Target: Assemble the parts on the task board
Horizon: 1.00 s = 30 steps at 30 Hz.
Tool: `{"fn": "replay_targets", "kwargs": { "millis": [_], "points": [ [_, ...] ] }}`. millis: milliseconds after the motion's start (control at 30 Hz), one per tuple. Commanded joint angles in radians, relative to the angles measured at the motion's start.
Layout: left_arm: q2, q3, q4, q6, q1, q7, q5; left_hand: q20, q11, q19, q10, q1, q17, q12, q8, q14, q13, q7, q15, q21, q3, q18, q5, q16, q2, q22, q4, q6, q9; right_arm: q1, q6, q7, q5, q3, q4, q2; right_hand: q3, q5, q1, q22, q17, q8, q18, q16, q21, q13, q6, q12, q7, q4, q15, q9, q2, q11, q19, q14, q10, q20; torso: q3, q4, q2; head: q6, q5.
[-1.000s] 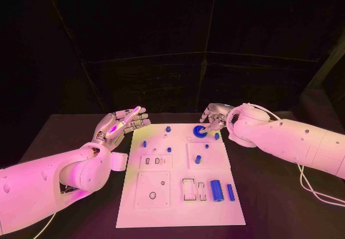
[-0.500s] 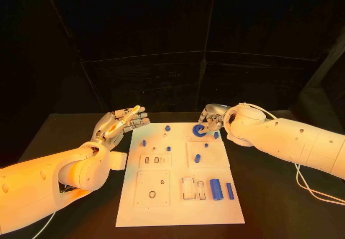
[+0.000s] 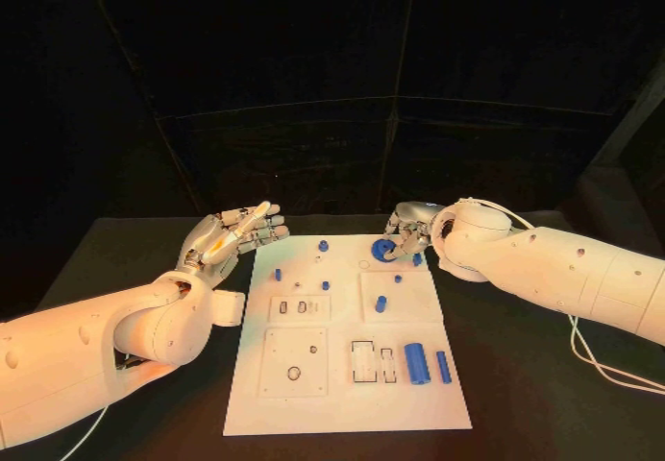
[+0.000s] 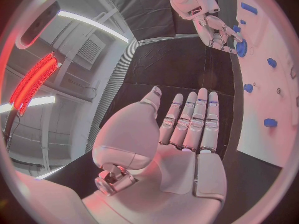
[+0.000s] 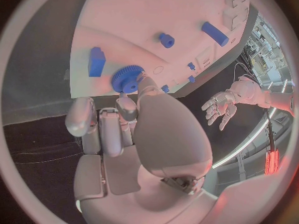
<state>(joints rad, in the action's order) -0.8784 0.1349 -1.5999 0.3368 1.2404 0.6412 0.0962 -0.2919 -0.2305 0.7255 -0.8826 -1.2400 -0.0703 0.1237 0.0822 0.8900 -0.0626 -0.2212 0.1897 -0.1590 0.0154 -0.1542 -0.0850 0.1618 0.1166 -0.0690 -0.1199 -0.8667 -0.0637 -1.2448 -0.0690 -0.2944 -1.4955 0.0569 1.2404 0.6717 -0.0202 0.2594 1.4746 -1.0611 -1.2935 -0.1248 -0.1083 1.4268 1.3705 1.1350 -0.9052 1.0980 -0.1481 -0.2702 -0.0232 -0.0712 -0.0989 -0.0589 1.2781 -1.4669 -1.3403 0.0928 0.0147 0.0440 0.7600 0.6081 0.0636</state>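
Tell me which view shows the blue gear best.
The right wrist view: the blue gear is close, its teeth plain, at the right hand's fingertips. The head view shows it small and partly behind that hand; the left wrist view shows it tiny near the rim.

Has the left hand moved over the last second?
No. The left hand hovers open beside the task board's far left corner, just as before.
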Motion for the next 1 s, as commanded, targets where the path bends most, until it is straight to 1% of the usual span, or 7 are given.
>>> {"fn": "replay_targets", "kwargs": {
  "millis": [33, 233, 333, 500, 767, 833, 1000],
  "points": [
    [0.001, -0.001, 0.000, -0.012, 0.002, 0.005, -0.006, 0.003, 0.001, 0.007, 0.007, -0.007, 0.001, 0.005, -0.003, 0.004, 0.000, -0.059, 0.004, 0.004, -0.003, -0.013, 0.003, -0.007, 0.005, 0.001, 0.006, 0.002, -0.001, -0.001, 0.013, 0.002, -0.013, 0.000, 0.002, 0.000, 0.004, 0.011, 0.014, -0.002, -0.002, -0.007, 0.009, 0.006, 0.004, 0.006, -0.013, 0.007, 0.001, 0.012, 0.005, -0.001, 0.011, 0.003, 0.007, -0.054, -0.005, 0.000, 0.0002, 0.0011, 0.000, 0.000, 0.001],
    [0.001, -0.001, 0.001, -0.012, 0.002, 0.005, -0.006, 0.003, 0.001, 0.007, 0.007, -0.007, 0.001, 0.005, -0.003, 0.004, 0.000, -0.059, 0.004, 0.004, -0.003, -0.013, 0.003, -0.007, 0.005, 0.001, 0.006, 0.002, -0.001, 0.000, -0.008, -0.005, -0.035, 0.000, 0.004, -0.002, 0.042, -0.019, 0.060, -0.010, -0.007, -0.018, 0.010, 0.008, 0.009, 0.023, -0.039, 0.020, 0.002, 0.048, 0.002, -0.002, 0.040, 0.006, 0.010, -0.054, -0.006, -0.004, 0.0005, 0.0008, 0.000, 0.001, 0.001],
    [0.001, -0.001, 0.001, -0.011, 0.002, 0.004, -0.006, 0.003, 0.001, 0.008, 0.007, -0.007, 0.001, 0.005, -0.004, 0.004, 0.000, -0.059, 0.004, 0.005, -0.002, -0.013, 0.003, -0.008, 0.006, 0.001, 0.007, 0.002, -0.001, 0.004, -0.031, -0.013, -0.056, 0.000, 0.010, -0.003, 0.066, -0.050, 0.068, -0.016, -0.010, -0.022, 0.012, 0.010, 0.013, 0.035, -0.056, 0.031, 0.004, 0.059, 0.000, -0.001, 0.052, 0.008, 0.013, -0.055, -0.011, -0.005, 0.0007, 0.0002, 0.000, 0.002, 0.000],
    [0.001, -0.001, 0.002, -0.012, 0.002, 0.004, -0.006, 0.003, 0.001, 0.008, 0.008, -0.007, 0.001, 0.005, -0.004, 0.004, 0.000, -0.059, 0.004, 0.005, -0.002, -0.013, 0.003, -0.008, 0.006, 0.001, 0.007, 0.002, -0.001, 0.009, -0.066, -0.029, -0.100, 0.000, 0.025, -0.005, 0.086, -0.073, 0.064, -0.029, -0.015, -0.024, 0.014, 0.012, 0.019, 0.051, -0.074, 0.048, 0.008, 0.064, -0.001, 0.000, 0.058, 0.010, 0.019, -0.056, -0.021, -0.006, 0.0005, 0.0005, 0.000, 0.003, 0.000],
    [-0.001, -0.001, 0.001, -0.015, 0.002, 0.004, -0.006, 0.003, 0.001, 0.008, 0.008, -0.007, 0.001, 0.005, -0.004, 0.004, 0.000, -0.060, 0.004, 0.005, -0.002, -0.014, 0.003, -0.008, 0.006, 0.001, 0.007, 0.002, -0.001, 0.014, -0.129, -0.039, -0.158, -0.001, 0.061, 0.003, 0.108, -0.070, 0.056, -0.050, -0.021, -0.027, 0.017, 0.015, 0.028, 0.065, -0.096, 0.061, 0.014, 0.068, -0.006, 0.001, 0.059, 0.016, 0.031, -0.057, -0.030, -0.010, 0.0005, 0.0006, 0.000, 0.003, -0.001],
    [-0.001, -0.001, 0.002, -0.020, 0.002, 0.004, -0.006, 0.003, 0.000, 0.010, 0.008, -0.006, 0.001, 0.005, -0.004, 0.004, 0.000, -0.060, 0.004, 0.006, -0.003, -0.014, 0.003, -0.009, 0.004, 0.002, 0.008, 0.003, -0.001, 0.016, -0.150, -0.039, -0.164, -0.001, 0.086, 0.009, 0.116, -0.060, 0.048, -0.053, -0.020, -0.025, 0.018, 0.015, 0.030, 0.068, -0.099, 0.063, 0.015, 0.067, -0.007, 0.002, 0.057, 0.017, 0.033, -0.057, -0.031, -0.011, 0.0001, 0.0013, -0.001, 0.003, -0.001],
    [-0.001, -0.001, 0.002, -0.026, 0.002, 0.005, -0.006, 0.003, 0.000, 0.011, 0.009, -0.004, 0.001, 0.005, -0.005, 0.004, 0.000, -0.061, 0.004, 0.007, -0.004, -0.014, 0.003, -0.010, 0.002, 0.002, 0.008, 0.004, -0.001, 0.017, -0.196, -0.046, -0.170, -0.001, 0.147, 0.020, 0.130, -0.039, 0.032, -0.061, -0.021, -0.020, 0.019, 0.015, 0.034, 0.070, -0.103, 0.063, 0.016, 0.064, -0.008, 0.004, 0.050, 0.017, 0.037, -0.057, -0.032, -0.012, 0.0014, 0.0018, 0.000, 0.002, -0.003]
  ]
}}
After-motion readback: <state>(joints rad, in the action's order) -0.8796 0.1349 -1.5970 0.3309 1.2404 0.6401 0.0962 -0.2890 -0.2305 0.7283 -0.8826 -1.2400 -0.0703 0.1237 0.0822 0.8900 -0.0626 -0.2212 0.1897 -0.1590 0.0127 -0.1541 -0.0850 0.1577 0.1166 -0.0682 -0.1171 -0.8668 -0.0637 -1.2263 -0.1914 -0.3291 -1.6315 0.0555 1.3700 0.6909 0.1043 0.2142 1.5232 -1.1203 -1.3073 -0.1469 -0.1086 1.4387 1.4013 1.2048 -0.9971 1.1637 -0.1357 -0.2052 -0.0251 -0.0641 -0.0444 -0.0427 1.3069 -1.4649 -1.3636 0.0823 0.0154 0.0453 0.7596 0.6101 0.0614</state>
